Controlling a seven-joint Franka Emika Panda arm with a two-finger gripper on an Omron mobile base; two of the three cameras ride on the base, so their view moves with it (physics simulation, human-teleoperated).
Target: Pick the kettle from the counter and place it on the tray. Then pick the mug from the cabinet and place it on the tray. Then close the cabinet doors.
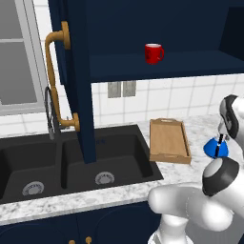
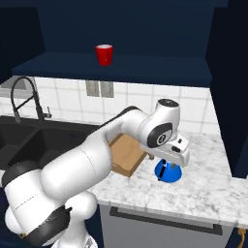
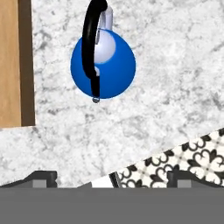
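The blue kettle (image 3: 105,61) stands upright on the marble counter (image 3: 170,87), its black handle arching over the lid. My gripper (image 3: 111,178) hangs open above the counter, short of the kettle, with nothing between its fingertips. In the right base view the hand hovers just over the kettle (image 2: 168,173). The wooden tray (image 1: 168,140) lies left of the kettle, bare inside. A red mug (image 1: 154,53) stands on the shelf of the open navy cabinet (image 1: 162,66). The left cabinet door (image 1: 78,71) swings out over the sink. The right door (image 2: 232,87) is open too.
A black double sink (image 1: 71,167) with a tall faucet (image 1: 50,112) lies left of the tray. The left door's brass handle (image 1: 57,81) juts toward the faucet. The counter's front edge and patterned floor (image 3: 188,157) lie just below the gripper in the hand view.
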